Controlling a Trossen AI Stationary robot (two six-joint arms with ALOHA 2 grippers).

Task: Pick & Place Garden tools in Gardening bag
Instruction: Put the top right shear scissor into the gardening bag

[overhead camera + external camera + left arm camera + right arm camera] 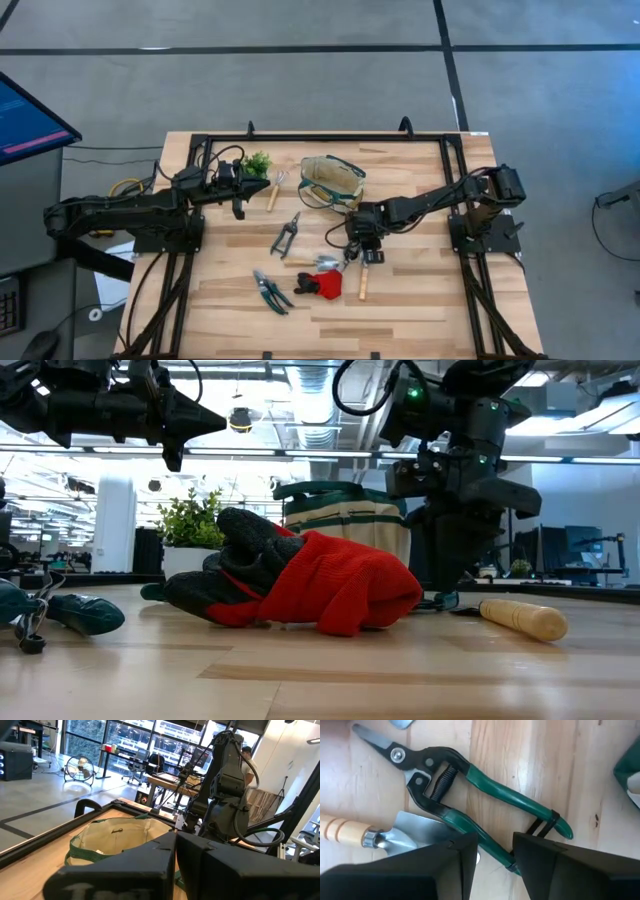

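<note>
While the left gripper (238, 208) waits closed, the right gripper (495, 852) straddles green-handled shears (485, 785).

My right gripper (487, 865) fingers were matte black. Below them lay pruning shears (465, 790) with green-coated handles, grey steel blades and a black spring. The trowel (395, 837) beside them had a shiny silver blade and a pale tan wooden handle. The glove (300, 582) was bright red with a dark grey-black palm. The gardening bag (331, 180) was cream with dark green trim. The potted plant (258, 162) was leafy green. The table (420, 300) was light wood in pale planks with a black frame.
</note>
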